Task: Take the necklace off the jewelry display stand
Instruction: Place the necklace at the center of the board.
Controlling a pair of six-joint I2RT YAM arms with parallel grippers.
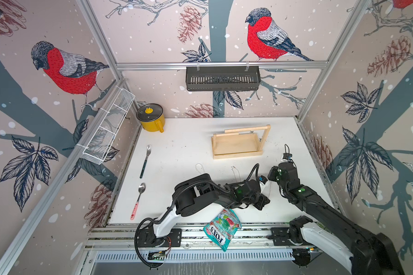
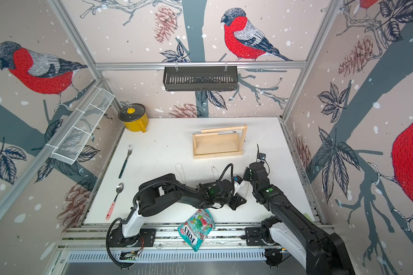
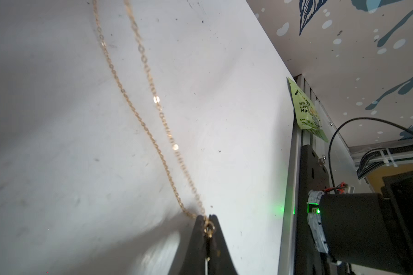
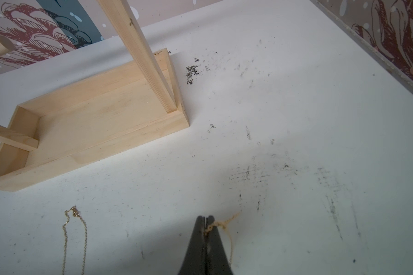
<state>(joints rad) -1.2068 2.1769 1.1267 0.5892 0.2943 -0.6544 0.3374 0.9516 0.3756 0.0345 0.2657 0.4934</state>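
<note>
In both top views the jewelry display stand (image 1: 236, 144) shows a bare crossbar (image 1: 246, 129), so the removal looks done. The left wrist view has the left gripper (image 3: 209, 217) pinching a gold necklace (image 3: 156, 99). The right wrist view has the right gripper (image 4: 205, 217) clamped on bunched gold chain (image 4: 224, 225), apart from the stand; only setting it down seems left.

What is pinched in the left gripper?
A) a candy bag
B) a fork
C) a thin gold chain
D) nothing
C: in the left wrist view, the left gripper is shut on a thin gold chain.
</note>
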